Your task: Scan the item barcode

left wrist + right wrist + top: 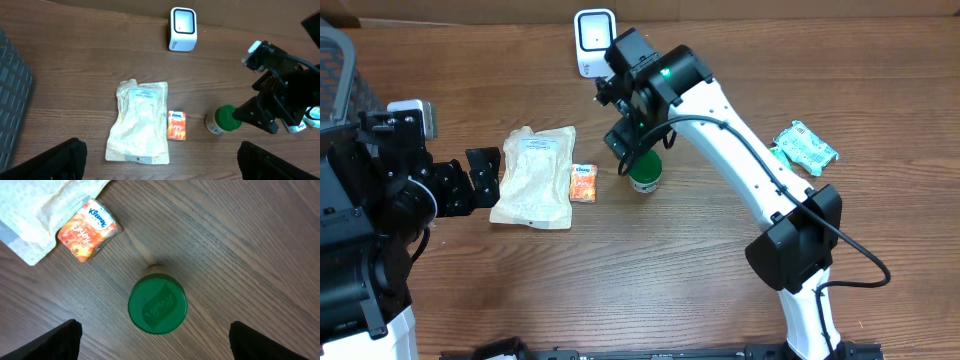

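On the table, centre: we're logging 1 green-lidded jar (157, 305), upright, directly under the right gripper (635, 152).
We're noting R fingers (55, 341) standing wide apart either side of the lid, not touching it. Left gripper (483, 178) is hovering at the pouch (533, 177) edge, fingers apart, holding nothing. Orange tissue pack (583, 183) is lying btwn pouch and jar. White scanner (594, 42) is standing at the far edge, teal packet (805, 147) well off to the right.
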Controlling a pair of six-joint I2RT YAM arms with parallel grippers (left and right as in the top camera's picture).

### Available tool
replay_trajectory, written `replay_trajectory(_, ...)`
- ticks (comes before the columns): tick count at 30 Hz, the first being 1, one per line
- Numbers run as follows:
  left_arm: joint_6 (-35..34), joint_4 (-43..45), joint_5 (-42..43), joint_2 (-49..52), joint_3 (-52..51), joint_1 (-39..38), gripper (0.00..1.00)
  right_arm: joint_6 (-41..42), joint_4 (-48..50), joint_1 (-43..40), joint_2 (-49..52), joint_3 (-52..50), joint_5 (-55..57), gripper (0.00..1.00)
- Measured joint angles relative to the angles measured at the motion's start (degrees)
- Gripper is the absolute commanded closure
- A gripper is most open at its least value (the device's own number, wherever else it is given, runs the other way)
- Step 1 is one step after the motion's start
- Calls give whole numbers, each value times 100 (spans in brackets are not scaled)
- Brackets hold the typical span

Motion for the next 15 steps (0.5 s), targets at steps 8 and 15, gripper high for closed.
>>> replay_trajectory(8,0,0,0,0,0,0,1,31,68,63,0,-66,280,11)
replay_trajectory(15,0,0,2,0,0,0,1,33,551,66,0,-758,439,11)
